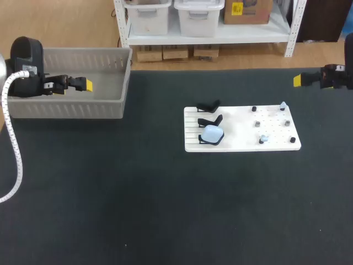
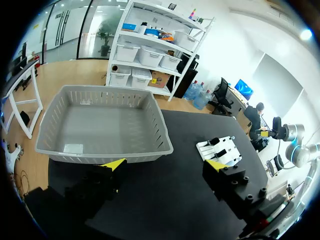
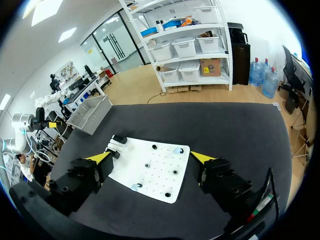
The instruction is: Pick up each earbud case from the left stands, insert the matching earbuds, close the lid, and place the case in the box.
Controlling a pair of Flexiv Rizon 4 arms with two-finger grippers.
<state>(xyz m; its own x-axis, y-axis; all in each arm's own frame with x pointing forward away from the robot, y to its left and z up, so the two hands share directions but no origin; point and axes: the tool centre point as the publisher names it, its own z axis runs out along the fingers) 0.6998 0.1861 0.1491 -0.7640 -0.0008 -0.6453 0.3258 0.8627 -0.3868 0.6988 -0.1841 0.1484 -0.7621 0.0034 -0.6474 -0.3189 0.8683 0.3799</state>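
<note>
A light blue earbud case rests on the nearest of three black stands at the left end of a white board. Two light blue earbuds sit on the board's right part. My left gripper hangs open and empty over the grey box; in the left wrist view the gripper is near the box's front wall. My right gripper is open and empty, back right of the board. In the right wrist view that gripper looks down on the board.
Several small black pegs stand among the holes on the board's right half. The two far stands carry nothing. Dark table surface spreads all around the board and in front of the box.
</note>
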